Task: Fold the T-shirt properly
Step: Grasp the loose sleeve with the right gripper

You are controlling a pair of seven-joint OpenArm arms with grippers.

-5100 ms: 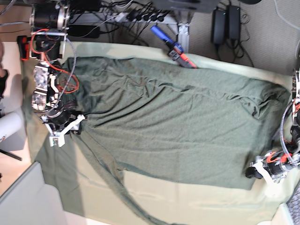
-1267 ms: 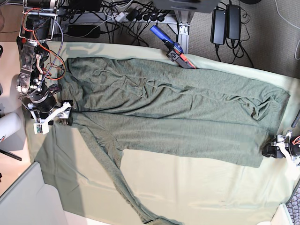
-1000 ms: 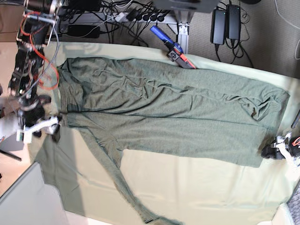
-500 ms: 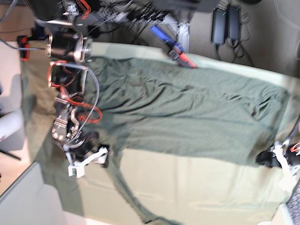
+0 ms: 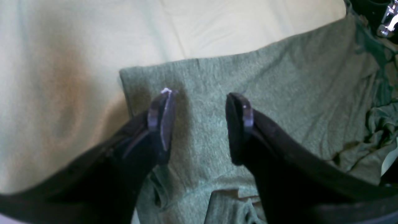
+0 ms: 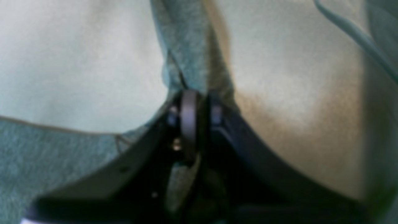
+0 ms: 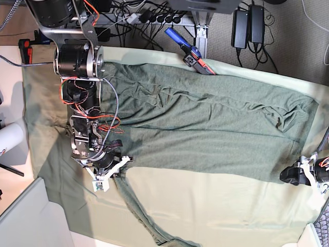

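The dark heathered olive-green knit T-shirt (image 7: 205,128) lies spread flat on the desk (image 7: 205,211), which is covered by a pale mint-green cloth. In the base view its long axis runs from 9 o'clock to 3 o'clock, tilting slightly down toward 3. One narrow long sleeve (image 7: 136,208) trails off the body toward 6 o'clock and reaches the desk's lower edge. The fabric is wrinkled along the 12 o'clock edge and bunched near the 3 o'clock end.

The right gripper (image 7: 109,177) sits at about 8 o'clock in the base view, where the sleeve leaves the body. In its wrist view the right gripper (image 6: 194,107) has its jaws pressed together on a narrow fold of the shirt (image 6: 186,46), which runs away toward 12 o'clock over bare cloth.

The left gripper (image 7: 293,175) sits at about 4 o'clock, at the shirt's lower corner. In its wrist view the left gripper (image 5: 199,102) has its jaws spread apart above the fabric (image 5: 264,93), holding nothing, with the shirt's corner edge just beyond the fingertips toward 11 o'clock.

Bare cloth stretches from 5 to 7 o'clock below the shirt's body, broken only by the sleeve. Past the 12 o'clock edge lie tangled black cables (image 7: 149,20) and a blue-and-red handled tool (image 7: 190,51), which touches the desk's rim.
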